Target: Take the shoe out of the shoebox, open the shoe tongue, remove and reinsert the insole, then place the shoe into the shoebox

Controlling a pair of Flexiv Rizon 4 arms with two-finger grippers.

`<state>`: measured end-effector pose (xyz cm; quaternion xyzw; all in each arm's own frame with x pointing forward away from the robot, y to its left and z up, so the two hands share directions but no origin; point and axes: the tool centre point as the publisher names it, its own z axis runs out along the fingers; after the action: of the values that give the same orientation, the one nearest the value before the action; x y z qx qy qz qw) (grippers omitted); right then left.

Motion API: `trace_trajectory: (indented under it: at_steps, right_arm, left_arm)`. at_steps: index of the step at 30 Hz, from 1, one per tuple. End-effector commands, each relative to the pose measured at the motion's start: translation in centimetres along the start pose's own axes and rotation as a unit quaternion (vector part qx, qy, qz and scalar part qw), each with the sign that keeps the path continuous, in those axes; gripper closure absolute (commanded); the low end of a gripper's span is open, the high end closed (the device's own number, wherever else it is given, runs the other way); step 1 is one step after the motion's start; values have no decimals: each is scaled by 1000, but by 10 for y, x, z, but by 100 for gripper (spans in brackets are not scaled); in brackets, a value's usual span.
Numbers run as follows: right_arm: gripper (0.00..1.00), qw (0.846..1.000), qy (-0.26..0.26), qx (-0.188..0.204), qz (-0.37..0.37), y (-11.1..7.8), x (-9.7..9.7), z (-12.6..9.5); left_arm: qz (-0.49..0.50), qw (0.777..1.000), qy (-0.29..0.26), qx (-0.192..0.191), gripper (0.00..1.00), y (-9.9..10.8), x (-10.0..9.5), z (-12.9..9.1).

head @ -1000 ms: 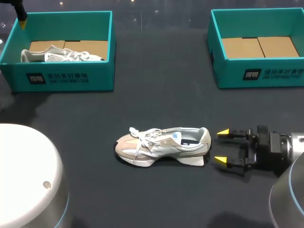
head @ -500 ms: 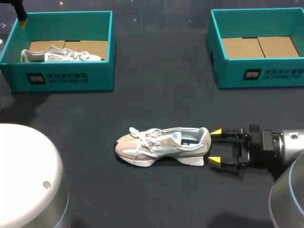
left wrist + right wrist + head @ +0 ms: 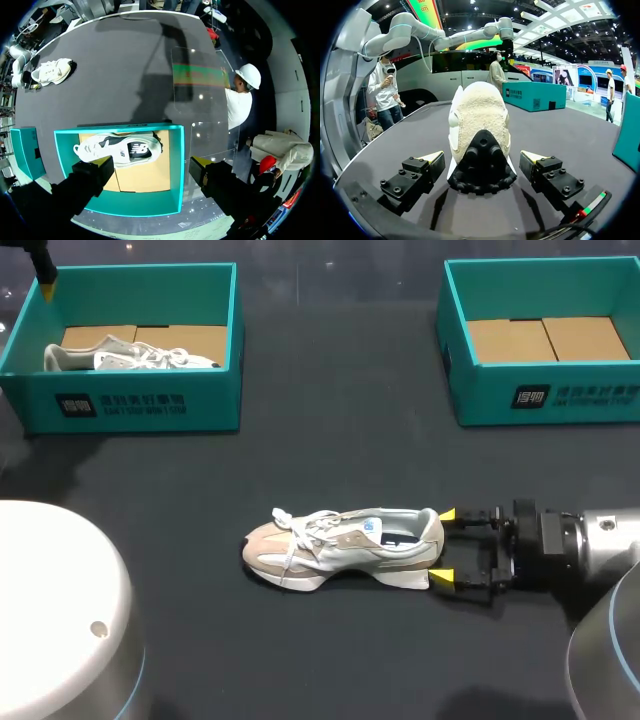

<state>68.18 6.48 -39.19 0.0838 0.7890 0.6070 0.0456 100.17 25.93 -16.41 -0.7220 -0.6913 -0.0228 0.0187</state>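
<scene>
A beige and white shoe (image 3: 345,545) stands on its sole mid-table, toe to the left and heel to the right. My right gripper (image 3: 443,546) is open at the heel, one yellow tip on each side of it. In the right wrist view the heel (image 3: 480,130) sits between the spread fingers (image 3: 425,167) with small gaps on both sides. A second white shoe (image 3: 130,357) lies in the left teal shoebox (image 3: 140,400). My left gripper (image 3: 152,165) hangs open high above that box and its shoe (image 3: 120,148), holding nothing.
An empty teal shoebox (image 3: 560,395) with a cardboard floor stands at the back right. The white rounded base of my left arm (image 3: 60,610) fills the near left corner. Dark table surface stretches between the two boxes and the shoe.
My right gripper has slid left along the table until its open tips reach either side of the shoe's heel. The shoe and the left arm have stayed put.
</scene>
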Motion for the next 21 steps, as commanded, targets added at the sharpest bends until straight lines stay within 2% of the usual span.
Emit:
trace_trajectory:
  at_steps: [1, 21]
  right_arm:
    - [0, 1000, -2, 5, 0, 1, 1, 8]
    - [0, 1000, 11, 11, 3, 2, 3, 29]
  left_arm:
    - [1, 1000, 0, 0, 0, -1, 0, 0]
    - [1, 1000, 0, 0, 0, -1, 0, 0]
